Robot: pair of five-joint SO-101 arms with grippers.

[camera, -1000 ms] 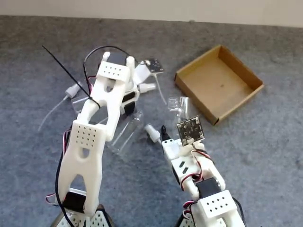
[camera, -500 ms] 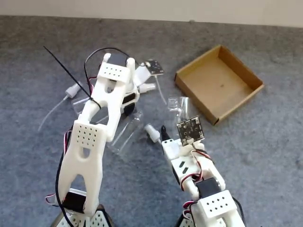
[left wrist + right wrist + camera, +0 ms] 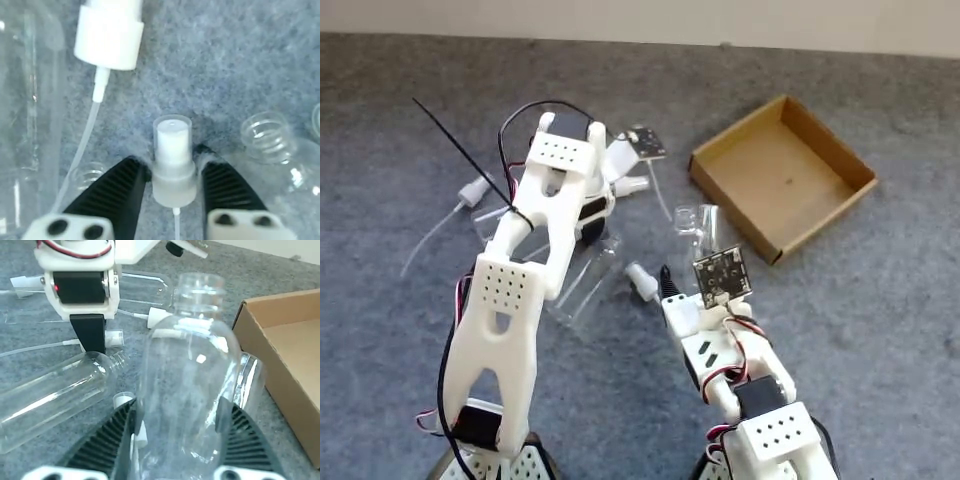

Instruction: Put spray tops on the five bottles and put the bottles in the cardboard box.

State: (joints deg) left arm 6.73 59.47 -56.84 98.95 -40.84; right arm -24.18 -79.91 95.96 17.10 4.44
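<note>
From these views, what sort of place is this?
Probably a tabletop robot test bench, not a home: a grey carpet-like mat, a shallow cardboard box, and loose clear bottles and spray tops.

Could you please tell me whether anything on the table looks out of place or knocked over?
Nothing looks damaged or spilled. A clear bottle lies on its side, uncapped, with a loose spray top lying beside it. The cardboard box is empty.
</note>
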